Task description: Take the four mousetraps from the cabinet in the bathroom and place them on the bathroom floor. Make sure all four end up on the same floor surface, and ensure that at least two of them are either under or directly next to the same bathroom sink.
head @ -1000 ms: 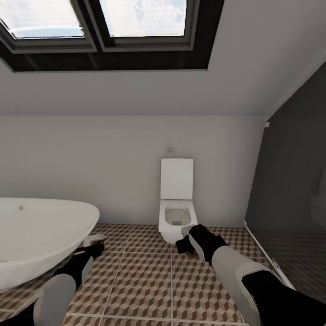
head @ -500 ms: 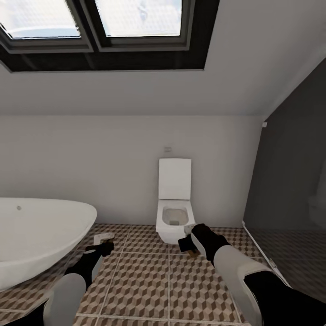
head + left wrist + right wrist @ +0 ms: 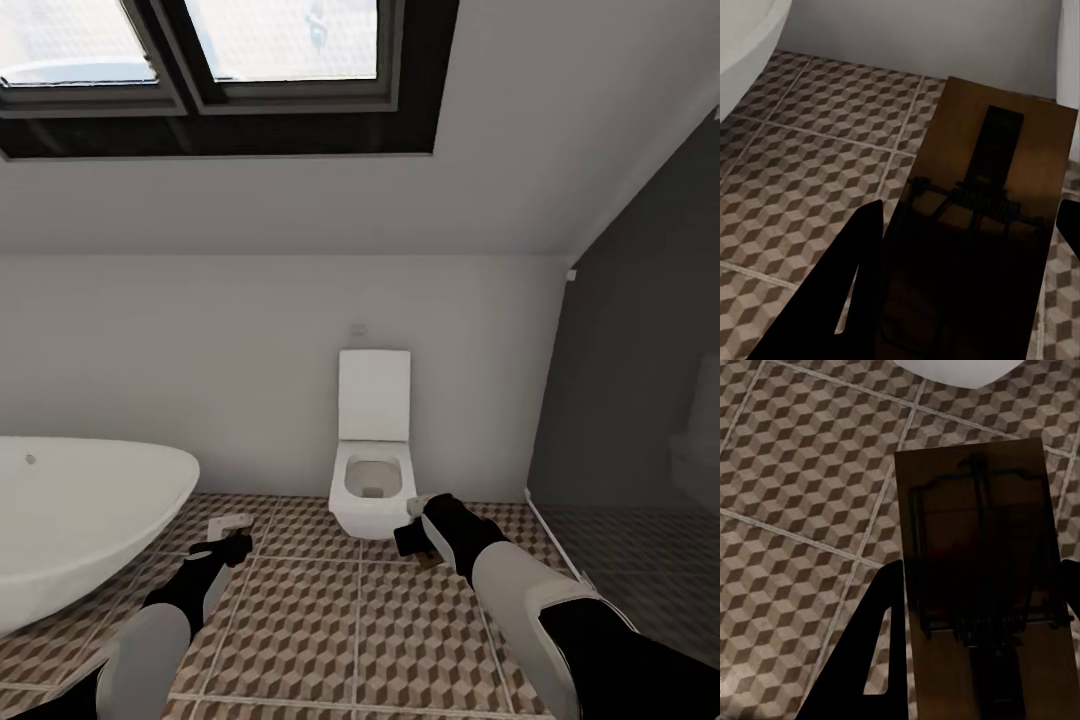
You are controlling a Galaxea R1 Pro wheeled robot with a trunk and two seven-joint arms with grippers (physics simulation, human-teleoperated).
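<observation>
Nearest, both arms reaching forward and low over the bathroom floor (image 3: 320, 620), tiled in brown, beige and cream cubes with pale grout. Left gripper (image 3: 228, 549) pinching a mousetrap (image 3: 986, 217), the wooden slab with its wire spring wedged between the two dark fingers (image 3: 851, 285) and carried above the tiles. Right gripper (image 3: 412, 541) likewise clamped on a second mousetrap (image 3: 982, 577), board flat between its fingers (image 3: 874, 649), wire frame and bar plainly visible in the right wrist view, also held off the floor. No brand, label or lettering legible on either board. On the left gripper, a small pale part of the gripper itself, above the tiles close to the bathtub (image 3: 80, 520). Bathtub rounded and white, at the left. Past the right gripper, a white toilet (image 3: 372, 470) against the back wall, lid up, with a small wall plate (image 3: 358, 329) above it, any marking on it unreadable. To the right, a dark glass partition (image 3: 640, 380) rising from the floor. Farthest and highest, a black-framed skylight (image 3: 220, 90) set in the sloping ceiling.
</observation>
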